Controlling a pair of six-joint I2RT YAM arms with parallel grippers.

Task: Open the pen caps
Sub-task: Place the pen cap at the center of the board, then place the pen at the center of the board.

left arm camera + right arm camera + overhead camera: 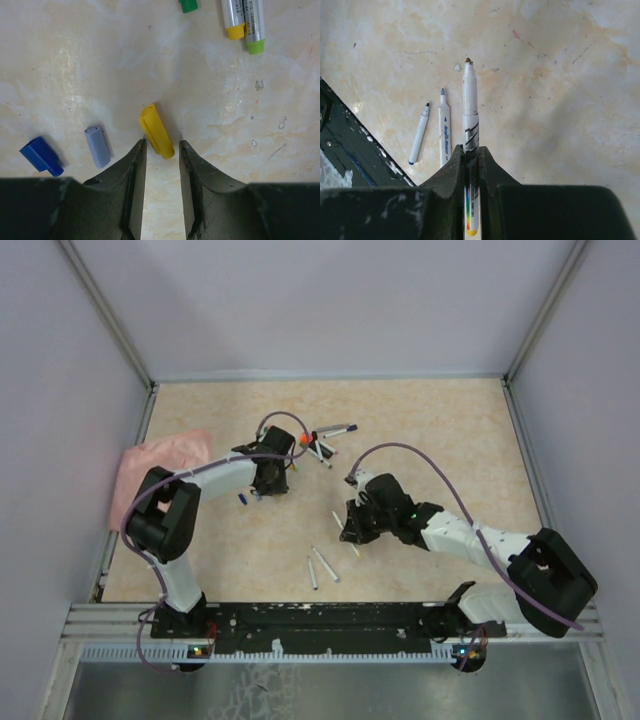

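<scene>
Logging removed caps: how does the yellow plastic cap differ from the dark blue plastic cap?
The yellow plastic cap is a long smooth tube; the dark blue plastic cap is a squat faceted block with a narrow stub. The yellow cap lies just ahead of the left hand; the blue cap sits well off to one side. Both lie loose on their sides on the table.
</scene>
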